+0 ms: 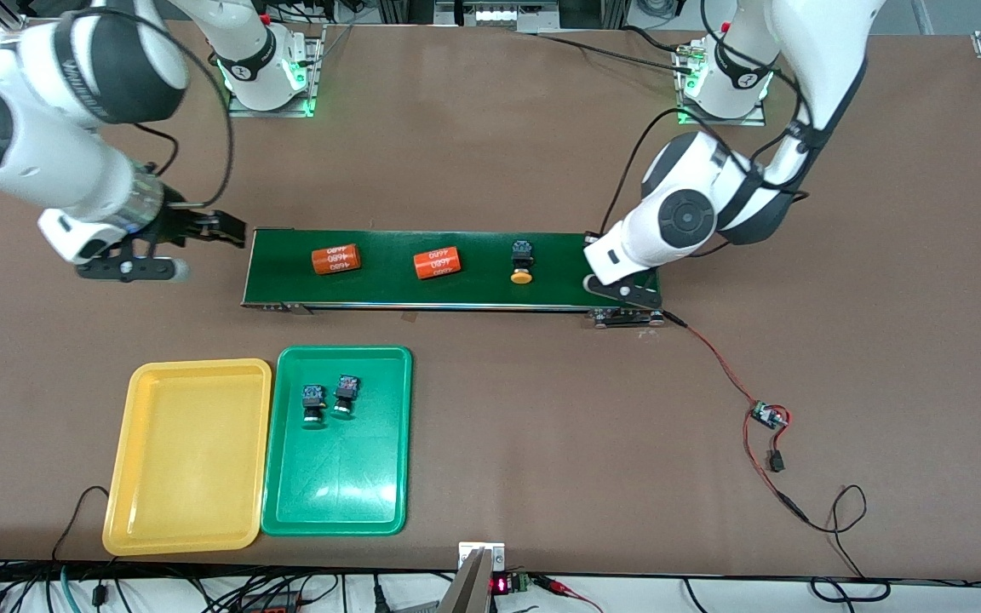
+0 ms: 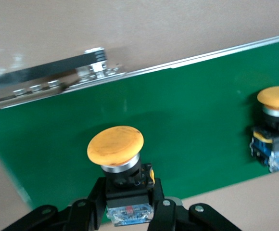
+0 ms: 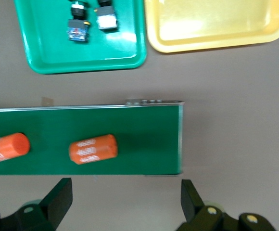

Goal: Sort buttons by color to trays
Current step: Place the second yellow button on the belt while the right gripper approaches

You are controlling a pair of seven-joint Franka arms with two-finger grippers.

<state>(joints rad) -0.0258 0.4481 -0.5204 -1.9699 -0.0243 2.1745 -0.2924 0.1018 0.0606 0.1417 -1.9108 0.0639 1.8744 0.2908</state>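
A: Currently, what is the sorting status?

B: Two green-capped buttons (image 1: 330, 398) lie in the green tray (image 1: 339, 502), toward the tray's end nearest the conveyor belt (image 1: 388, 289). The yellow tray (image 1: 188, 511), just beside it toward the right arm's end of the tabletop (image 1: 490, 136), holds nothing. By my estimate the green half is done and the yellow half is not.

A: Where are the yellow ones?

B: One yellow-capped button (image 2: 125, 168) is pinched by its black body between the fingers of the left gripper (image 2: 130, 211), over the belt's end toward the left arm. The other yellow-capped button (image 1: 522, 260) sits on the belt nearby, cap toward the front camera.

A: And the right gripper (image 1: 201, 228)?

B: Fingers spread wide, holding nothing. It hangs over bare tabletop just off the other end of the belt; that arm is moving.

A: Any legible markings?

B: Two orange cylinders (image 1: 387, 260) on the belt carry white print reading "4680", repeated in several lines. The buttons show no writing I can read.
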